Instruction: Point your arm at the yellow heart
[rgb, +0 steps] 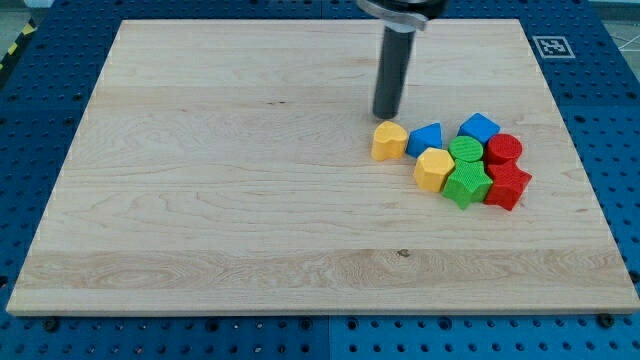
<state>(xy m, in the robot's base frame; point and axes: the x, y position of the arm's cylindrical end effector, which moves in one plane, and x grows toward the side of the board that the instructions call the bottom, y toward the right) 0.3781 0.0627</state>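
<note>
The small yellow heart-shaped block (389, 141) is lying on the pale wooden desk (220, 180), right of the middle and toward the view's top, at the left end of a tight cluster of blocks. My tip (386, 117) — the lower end of the straight dark rod — is standing just above the heart in the view, very close to its upper edge; whether the two are touching cannot be told. The tool is a bare rod with nothing that opens or closes, and it is holding nothing.

Just to the heart's right, a blue triangular block (426, 138) is sitting beside it. Below that, toward the view's bottom, a yellow hexagonal block (434, 169) is lying near the heart's lower right. A round green ribbed block (465, 150) is pressing in at the hexagon's right, and a green star-shaped block (466, 185) is lying just below it. Further right, a blue cube-like block (479, 128) is sitting at the cluster's top, with a red rounded block (504, 149) below it and a second red block (508, 186) — its shape unclear — at the lower right corner.

The desk is resting on a blue perforated base (40, 100).
</note>
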